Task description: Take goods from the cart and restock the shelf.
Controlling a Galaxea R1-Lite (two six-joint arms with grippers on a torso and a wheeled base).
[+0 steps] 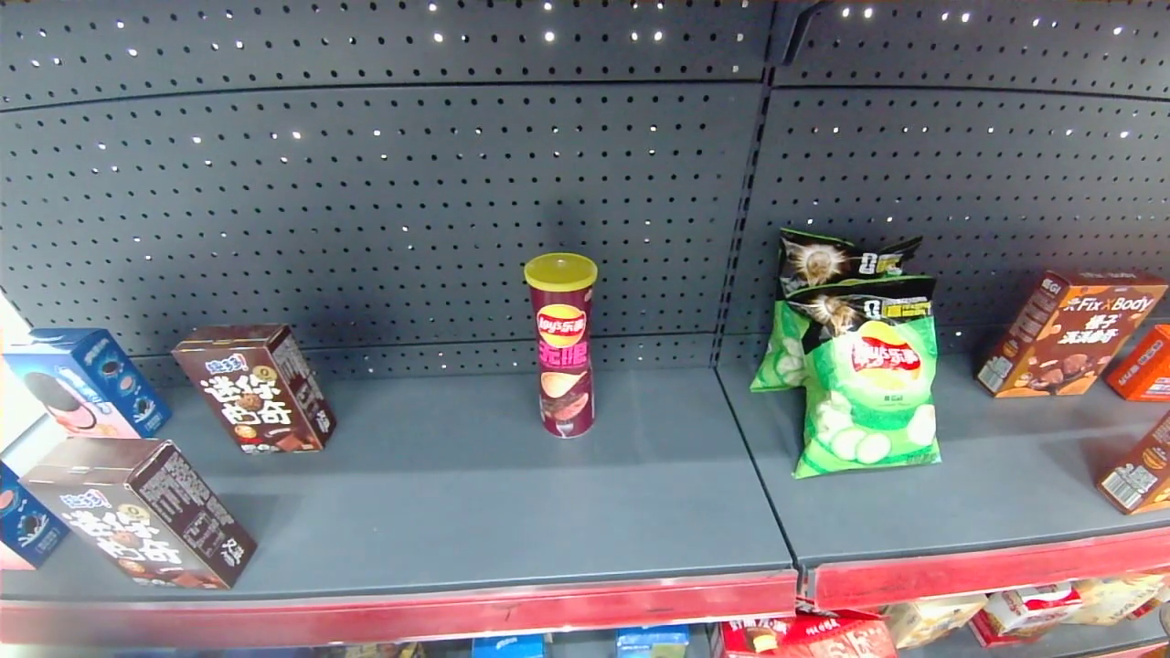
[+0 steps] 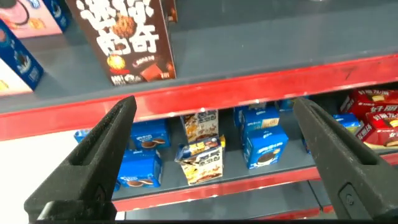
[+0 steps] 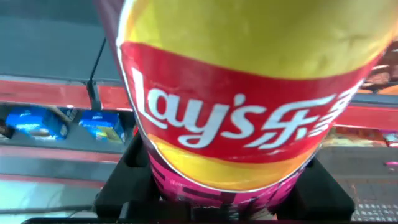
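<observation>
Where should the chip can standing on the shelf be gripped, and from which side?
Probably best to grip the chip can around its round body, about mid-height below the yellow lid, coming in level from the front. It stands upright, with bare shelf in front and to both sides.

Ends at the left gripper [image 2: 214,106] in two matte black fingers [image 2: 99,155], long angular wedges with flat, bevelled faces, broad at the root and narrow at the blunt tips. Bears a small round recess low on the outer face of one finger. Ends at the right gripper [image 3: 224,186] in the same matte black plastic, with blocky, square-edged shoulders on either side and a dark flat base between them.
</observation>
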